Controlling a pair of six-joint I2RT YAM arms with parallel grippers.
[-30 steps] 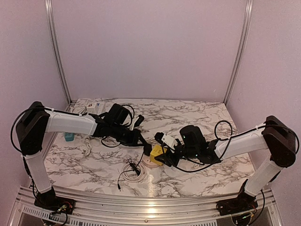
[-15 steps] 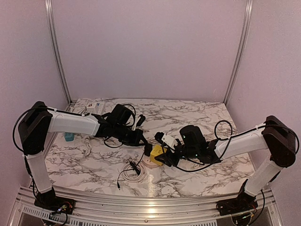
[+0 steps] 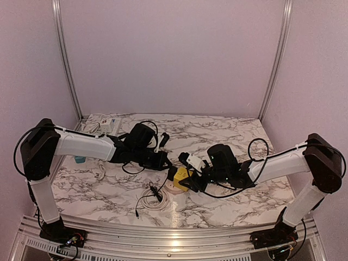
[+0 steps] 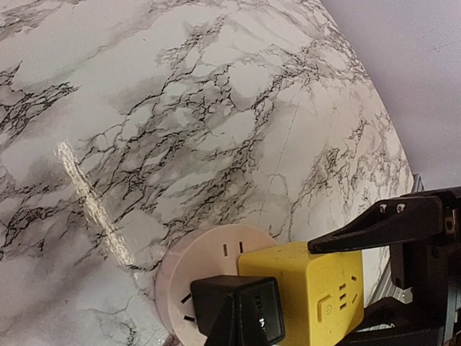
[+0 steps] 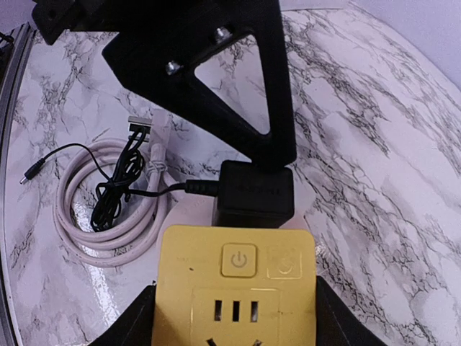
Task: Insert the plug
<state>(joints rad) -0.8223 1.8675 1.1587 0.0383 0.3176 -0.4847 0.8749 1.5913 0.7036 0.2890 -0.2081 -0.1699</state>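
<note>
Top external view: at the far left a white strip (image 3: 106, 124) lies along the back edge of the table (image 3: 234, 128). The left arm stretches toward the centre, and the left claw (image 3: 165, 163) ends just up and left of the black plug (image 3: 171, 173). Below them lies a coiled white cable (image 3: 155, 197). The plug is held up above a round pale disc (image 3: 175, 189), touching the left face of the yellow cube (image 3: 182, 178). To the right, the right claw (image 3: 191, 182) holds the cube with a finger on either side.

Left wrist view: the plug is at bottom centre, over the disc and against the cube. The right claw's black fingers lie above and below the cube at the lower right.

Right wrist view: the cable lies at the left, and a thin black cord (image 5: 166, 189) runs from it to the plug. The left claw hangs from the top of the frame with its fingers closed together, the tip touching the plug's far edge at centre. The plug lies directly above the cube and touches it. I cannot tell whether its pins are in a socket.
</note>
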